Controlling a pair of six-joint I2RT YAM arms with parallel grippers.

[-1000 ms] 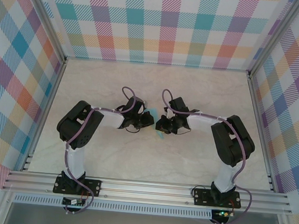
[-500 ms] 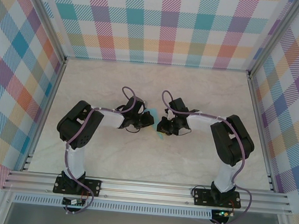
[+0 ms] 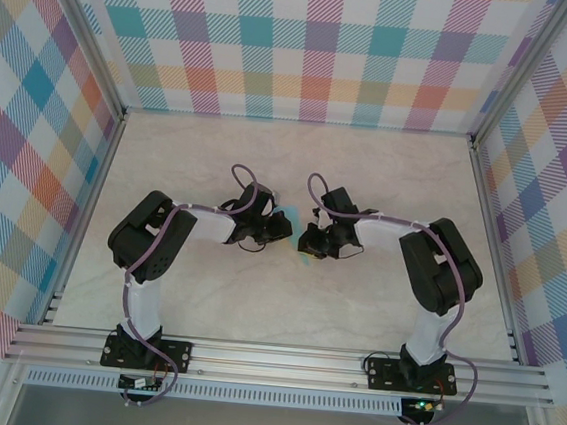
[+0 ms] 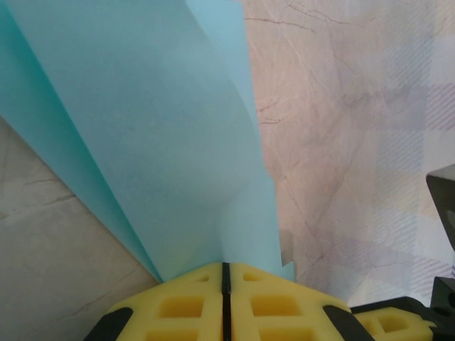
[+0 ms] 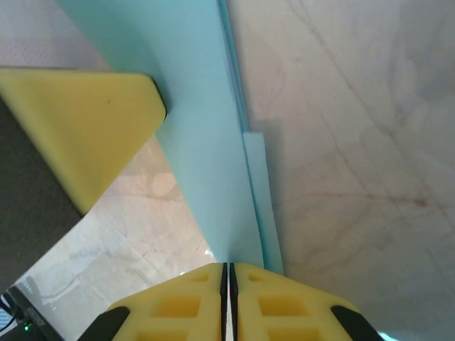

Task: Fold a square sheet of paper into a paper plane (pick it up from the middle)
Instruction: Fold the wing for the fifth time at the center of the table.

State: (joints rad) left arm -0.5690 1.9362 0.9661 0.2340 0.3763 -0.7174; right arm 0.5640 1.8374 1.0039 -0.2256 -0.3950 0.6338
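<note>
Left gripper point(image 4: 225, 266) has its yellow pads pressed together on the folded sheet of light blue paper point(image 4: 163, 142), and the right gripper point(image 5: 227, 267) is likewise clamped shut on the same paper from the other side. The two stand tip to tip near the middle of the table point(image 3: 206, 285). In the left wrist view the paper fans upward from the jaws in layers, with one straight fold edge slanting to the left and another running up the right. In the right wrist view a long straight edge leads away from the jaws, with a narrow strip of a lower layer showing just beside it, and one yellow pad of the left gripper point(image 5: 85, 135) touches the paper's left side. From above, slivers of blue peek out beside both grippers. Bare tabletop lies all around the pair, well apart from every side wall. Against the pictures of a second ago, arms and paper sit almost exactly as they did. Pale, marble-veined tabletop is enclosed by plaid walls point(image 3: 319, 55) in pastel checks, and an aluminium rail point(image 3: 280, 358) carries the arm bases at the near edge.
</note>
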